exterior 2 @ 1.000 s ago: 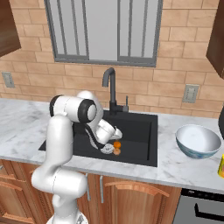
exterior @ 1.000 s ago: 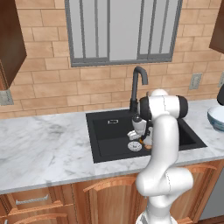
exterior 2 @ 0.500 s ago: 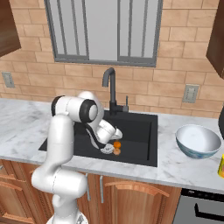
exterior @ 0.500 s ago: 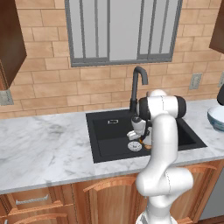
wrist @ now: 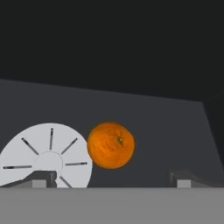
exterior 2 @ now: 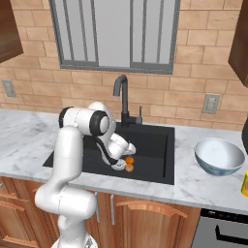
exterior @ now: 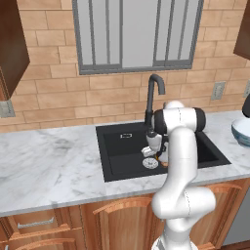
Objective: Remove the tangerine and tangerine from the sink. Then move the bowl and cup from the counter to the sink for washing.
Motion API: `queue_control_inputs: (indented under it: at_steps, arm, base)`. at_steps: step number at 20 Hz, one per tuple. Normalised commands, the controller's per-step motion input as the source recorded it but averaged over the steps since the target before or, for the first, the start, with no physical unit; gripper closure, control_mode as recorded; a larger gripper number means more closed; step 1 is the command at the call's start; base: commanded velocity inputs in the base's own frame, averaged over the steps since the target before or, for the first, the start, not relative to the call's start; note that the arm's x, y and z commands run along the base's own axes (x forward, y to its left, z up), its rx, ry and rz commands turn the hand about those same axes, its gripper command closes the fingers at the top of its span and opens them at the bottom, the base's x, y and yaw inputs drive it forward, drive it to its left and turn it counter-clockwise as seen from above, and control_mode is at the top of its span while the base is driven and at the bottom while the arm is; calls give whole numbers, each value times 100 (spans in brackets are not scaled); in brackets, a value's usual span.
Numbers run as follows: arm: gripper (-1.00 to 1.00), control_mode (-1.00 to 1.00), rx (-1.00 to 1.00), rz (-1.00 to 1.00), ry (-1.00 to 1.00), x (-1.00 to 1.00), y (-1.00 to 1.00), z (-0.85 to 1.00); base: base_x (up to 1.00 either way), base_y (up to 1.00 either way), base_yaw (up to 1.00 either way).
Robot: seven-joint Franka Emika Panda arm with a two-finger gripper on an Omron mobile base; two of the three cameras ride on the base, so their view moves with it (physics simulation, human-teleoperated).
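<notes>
Down in the black sink (exterior 2: 155,145), my gripper (exterior 2: 120,162) hangs open just over the floor. A bright orange tangerine (wrist: 110,145) lies straight ahead, between my two fingertips (wrist: 42,178) and a little beyond them, untouched. From the right base view, this tangerine (exterior 2: 130,160) sits right beside a duller tan-orange tangerine (exterior 2: 129,168) closer to the front wall. The white bowl (exterior 2: 219,156) stands on the marble counter (exterior 2: 193,186) right of the sink. At the far right edge a yellow cup (exterior 2: 245,184) peeks in. My gripper (exterior: 151,152) hovers over the drain.
The round silver drain disc (wrist: 46,157) lies just left of the bright fruit. The dark curved faucet (exterior 2: 121,94) rises behind the basin, close to my arm. A wide stretch of counter (exterior: 49,166) runs left of the sink (exterior: 122,151). The bowl (exterior: 241,131) shows at the right edge.
</notes>
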Motion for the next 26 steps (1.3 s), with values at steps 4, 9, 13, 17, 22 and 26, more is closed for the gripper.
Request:
queue_control_inputs:
  at_steps: [4, 9, 13, 17, 22, 26]
  arm:
    - [-100, -100, 0, 0, 0, 7, -3, -13]
    - [-100, -100, 0, 0, 0, 9, -5, -11]
    - [-100, -100, -1, 0, 0, 11, -15, -9]
    - [-100, -100, 0, 0, 0, 8, -12, -10]
    - [-100, -100, 0, 0, 0, 7, -5, -14]
    - [-100, -100, 0, 0, 0, 7, 0, -16]
  base:
    - [0, 0, 0]
    - [0, 0, 0]
    - [0, 0, 0]
    - [0, 0, 0]
    - [0, 0, 0]
    - [0, 0, 0]
